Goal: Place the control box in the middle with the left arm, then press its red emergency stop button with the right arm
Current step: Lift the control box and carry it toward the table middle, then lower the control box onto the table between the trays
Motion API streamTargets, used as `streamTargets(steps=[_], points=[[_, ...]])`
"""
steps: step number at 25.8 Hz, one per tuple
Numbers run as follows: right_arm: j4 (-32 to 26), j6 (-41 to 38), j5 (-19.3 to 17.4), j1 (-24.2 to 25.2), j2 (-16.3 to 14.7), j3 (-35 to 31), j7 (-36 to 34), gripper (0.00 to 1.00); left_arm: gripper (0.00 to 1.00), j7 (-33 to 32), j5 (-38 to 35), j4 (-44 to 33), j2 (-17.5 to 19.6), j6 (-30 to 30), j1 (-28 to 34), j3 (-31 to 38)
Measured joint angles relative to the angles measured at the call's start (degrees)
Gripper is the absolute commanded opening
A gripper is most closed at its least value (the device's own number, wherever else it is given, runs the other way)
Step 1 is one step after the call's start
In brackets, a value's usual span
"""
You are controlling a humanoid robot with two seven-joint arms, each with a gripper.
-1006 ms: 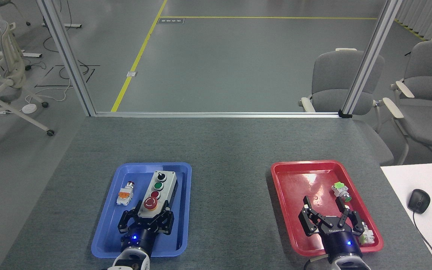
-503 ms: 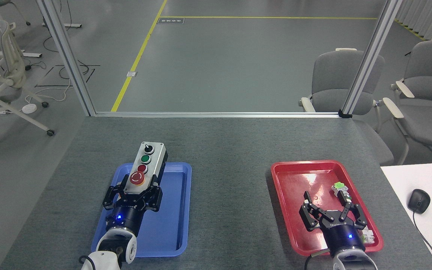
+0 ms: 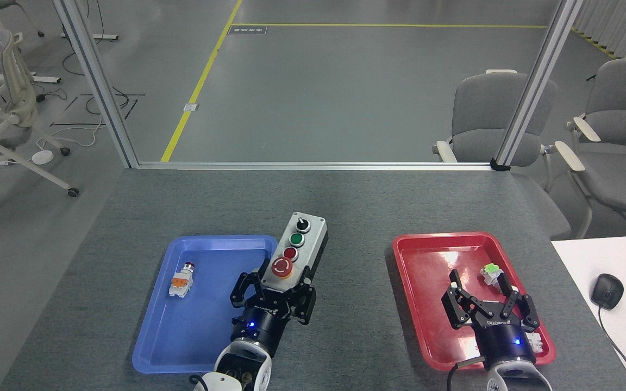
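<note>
The control box (image 3: 298,250) is a light-grey oblong with a black base, held off the table over the right rim of the blue tray (image 3: 204,336). My left gripper (image 3: 274,290) is shut on its near end. On its top run a black knob, a green button, a small red button and the red emergency stop button (image 3: 282,267) nearest my fingers. My right gripper (image 3: 487,290) stands open over the red tray (image 3: 427,304), its fingers empty, well to the right of the box.
A small white-and-orange push-button switch (image 3: 180,281) lies in the blue tray. In the red tray are a green-topped switch (image 3: 492,273) and a white part (image 3: 536,341) by my right wrist. A white desk with a mouse (image 3: 606,291) borders the right.
My left gripper has carried the control box up out of the blue tray and then rightward toward the table's middle. The right gripper shifted slightly right.
</note>
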Motion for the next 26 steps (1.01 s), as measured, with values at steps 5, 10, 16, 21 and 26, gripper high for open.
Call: streamTargets(steps=[5,10,16,21,26], points=[[0.5,1.2,0.0,0.6,-0.1,-0.1,0.4,0.98,0.0,0.1,-1.0,5.2,-1.4,3.3,-1.8,-5.7],[1.4,3.1,0.0,0.8,-0.2,0.0,0.6,0.98,0.0,0.2,-1.0,9.7,-1.7,4.5,-2.9,-10.9],[1.7,4.1,3.0,0.7,-0.1,0.2,0.8,0.98,0.0,0.3,-1.0,11.9,-1.7,4.7,-3.6,-14.5],[1.8,4.3,4.1,0.4,0.5,0.2,0.4,0.97,0.0,0.4,-0.9,12.7,-1.7,4.9,-3.7,-16.2],[1.9,4.4,4.5,0.4,1.1,0.5,0.3,0.97,0.0,0.4,-0.9,13.9,-1.7,4.9,-4.1,-17.6]])
